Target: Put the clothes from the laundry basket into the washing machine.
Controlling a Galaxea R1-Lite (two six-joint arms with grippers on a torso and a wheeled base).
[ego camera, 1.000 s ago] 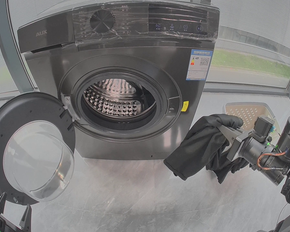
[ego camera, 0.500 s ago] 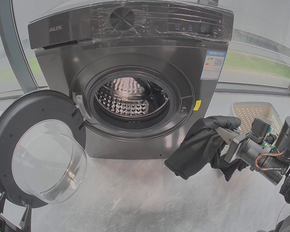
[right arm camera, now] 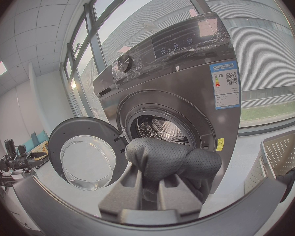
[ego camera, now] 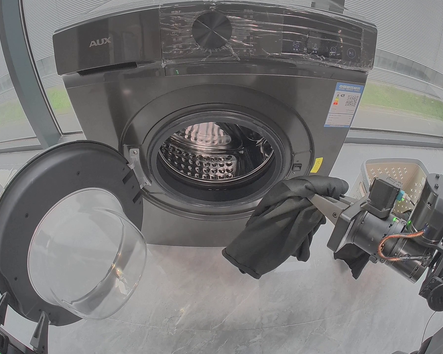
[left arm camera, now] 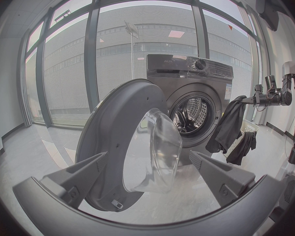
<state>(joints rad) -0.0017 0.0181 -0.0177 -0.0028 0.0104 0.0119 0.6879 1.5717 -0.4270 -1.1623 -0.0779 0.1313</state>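
Note:
The grey washing machine (ego camera: pixel 108 99) stands with its round door (ego camera: pixel 69 222) swung wide to the left, showing the steel drum (ego camera: pixel 214 156). My right gripper (ego camera: pixel 325 200) is shut on a black garment (ego camera: pixel 275 227) that hangs just right of and below the drum mouth. From the right wrist, the black garment (right arm camera: pixel 170 158) bunches over the shut right gripper (right arm camera: pixel 150 184). The beige laundry basket (ego camera: pixel 403 173) sits right of the machine. A second dark garment (left arm camera: pixel 244 146) drapes over its rim. My left gripper (left arm camera: pixel 147 177) is open and low, facing the door.
Large windows run behind the washing machine (left arm camera: pixel 190 82). Pale tiled floor (ego camera: pixel 221 301) spreads in front of it. The open door (left arm camera: pixel 121 141) juts out on the left between my left gripper (ego camera: pixel 23 307) and the drum.
The head view has shifted, so the machine sits further right in the picture. My right gripper has carried the black garment leftward, closer to the drum opening. The left gripper has moved slightly leftward.

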